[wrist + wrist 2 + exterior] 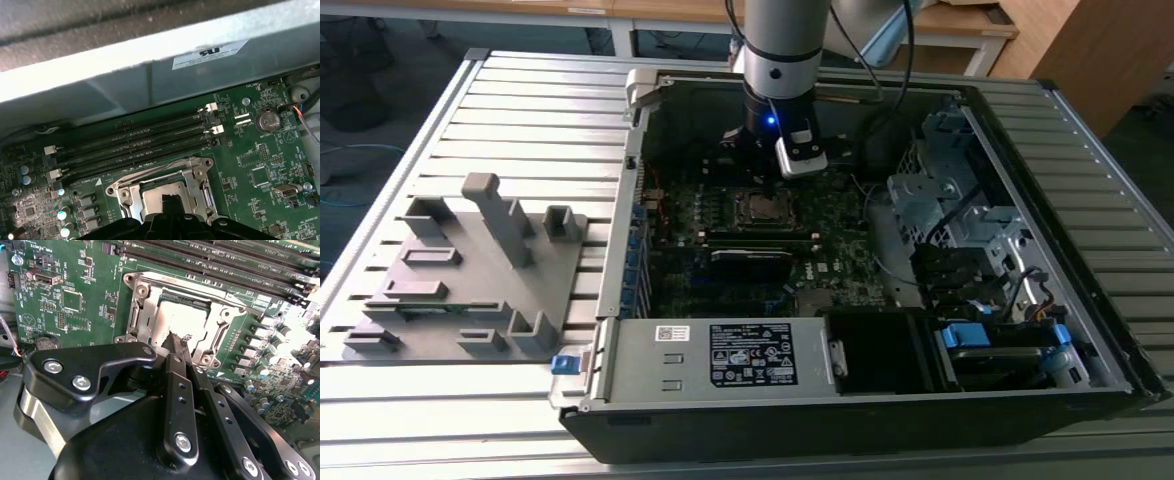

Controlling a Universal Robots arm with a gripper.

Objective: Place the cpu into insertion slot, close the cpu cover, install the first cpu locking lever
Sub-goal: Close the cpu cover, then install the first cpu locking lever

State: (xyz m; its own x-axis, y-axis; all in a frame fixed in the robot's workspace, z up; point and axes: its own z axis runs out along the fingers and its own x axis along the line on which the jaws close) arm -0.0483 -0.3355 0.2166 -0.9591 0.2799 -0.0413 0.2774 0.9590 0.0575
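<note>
- Exterior view: arm reaching down into open computer case (881, 250) on slatted table (520, 110); gripper (767, 170) hanging just above socket on motherboard (761, 250). Grey fixture (460, 270) lying on table at exterior view's left, well apart.
- Second wrist view: gripper (176, 342) fingers pressed together, tips over cpu (172, 320); cpu seated flat in socket, cpu cover (137, 300) lying down around it.
- First wrist view: cpu cover (197, 177) flat, gripper (172, 200) tips over centre, memory slots (140, 145) beside socket.
</note>
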